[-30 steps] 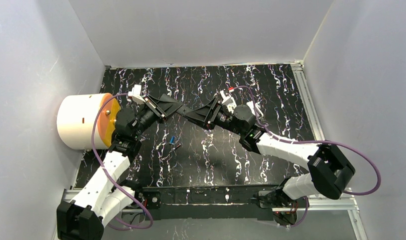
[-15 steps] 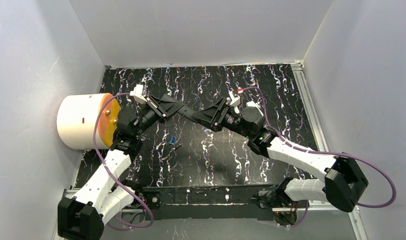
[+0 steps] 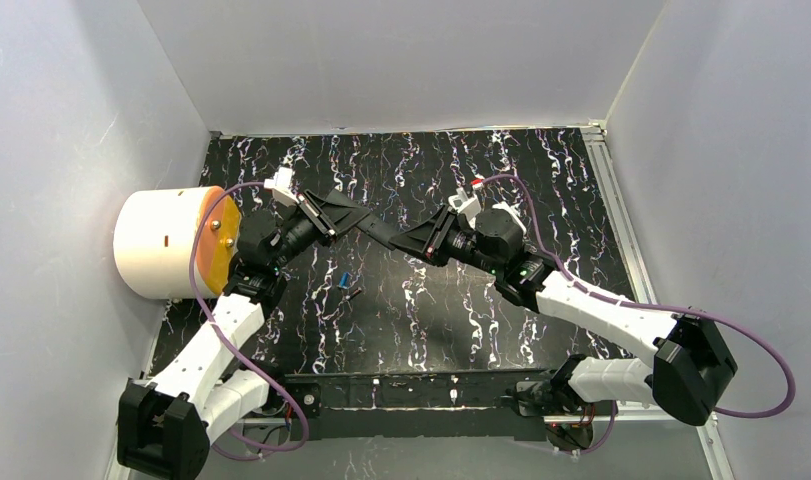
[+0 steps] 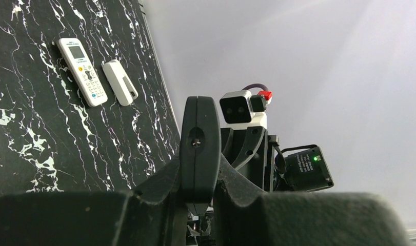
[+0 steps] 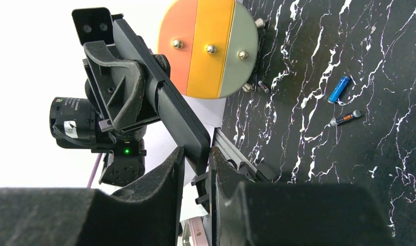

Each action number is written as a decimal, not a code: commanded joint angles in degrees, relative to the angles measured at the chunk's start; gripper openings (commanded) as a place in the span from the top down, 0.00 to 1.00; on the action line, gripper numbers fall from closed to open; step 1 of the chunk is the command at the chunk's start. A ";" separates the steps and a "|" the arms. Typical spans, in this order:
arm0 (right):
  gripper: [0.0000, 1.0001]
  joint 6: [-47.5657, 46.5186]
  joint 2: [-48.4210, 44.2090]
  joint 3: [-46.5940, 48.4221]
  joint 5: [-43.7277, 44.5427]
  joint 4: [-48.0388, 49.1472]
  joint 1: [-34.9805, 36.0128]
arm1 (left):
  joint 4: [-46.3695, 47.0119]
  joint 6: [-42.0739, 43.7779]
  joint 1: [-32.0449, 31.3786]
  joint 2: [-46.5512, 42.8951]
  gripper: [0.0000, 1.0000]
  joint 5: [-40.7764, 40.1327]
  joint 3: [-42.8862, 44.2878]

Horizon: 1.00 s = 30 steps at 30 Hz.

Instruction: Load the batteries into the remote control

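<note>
A black remote hangs in the air between both grippers. My left gripper is shut on one end; in the left wrist view the remote stands edge-on between my fingers. My right gripper is shut on the other end, and the right wrist view shows the remote running into its jaws. A blue battery and a dark battery lie on the mat below; both show in the right wrist view, blue and dark. Another small dark cylinder lies by the drum. No green battery shows.
A white drum with an orange, yellow and grey face stands at the left edge of the mat. A white remote and a white cover piece lie side by side on the mat. Grey walls enclose three sides.
My right arm has swung its elbow out to the right, and its gripper has slid lower along the black remote. My left gripper has hardly moved. The batteries have not moved.
</note>
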 commanded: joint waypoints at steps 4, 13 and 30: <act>0.82 0.10 -0.51 2.18 0.50 -1.05 -0.48 | 1.82 1.83 0.06 -0.75 1.00 2.49 2.42; 0.96 0.37 -0.10 5.79 -1.29 -10.46 -0.93 | -0.11 12.99 0.05 -0.60 1.00 3.84 2.01; 0.99 -1.13 -1.32 2.12 2.05 0.17 -0.96 | -4.82 19.97 0.05 0.97 1.00 3.91 1.37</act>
